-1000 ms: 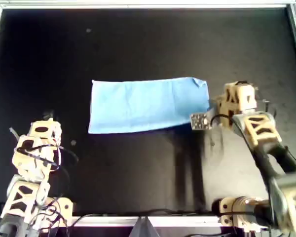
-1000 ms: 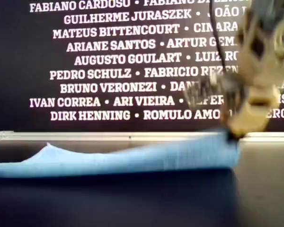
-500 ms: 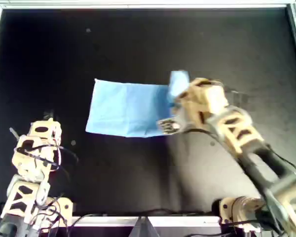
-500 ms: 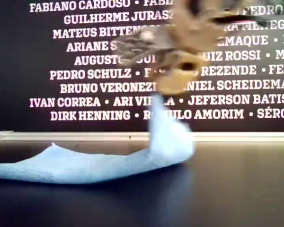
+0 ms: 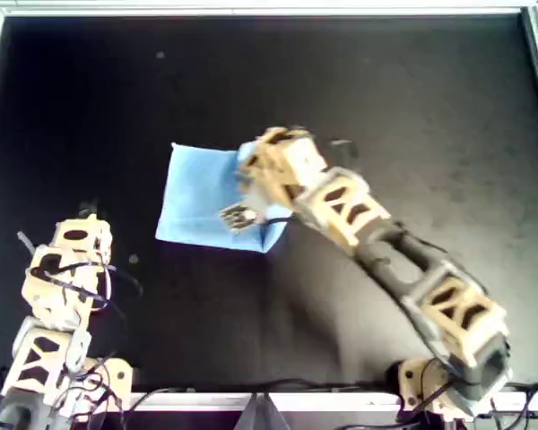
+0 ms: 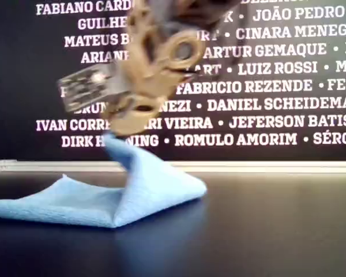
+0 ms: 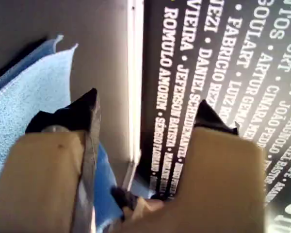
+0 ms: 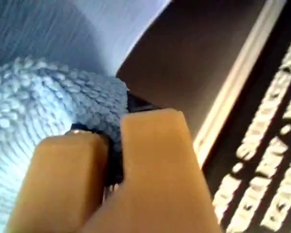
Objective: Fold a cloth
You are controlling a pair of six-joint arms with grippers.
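So the right gripper (image 6: 122, 128), fingers pinched on the cloth (image 5: 197, 202) edge, has swept it halfway across; left gripper (image 7: 140, 121) sits open, idle.

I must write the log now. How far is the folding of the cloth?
Done: the cloth already lies as a doubled strip. In hand: the right gripper, shut on one end, holds it raised above the other half. Left: lay it down and release. The left gripper waits open.
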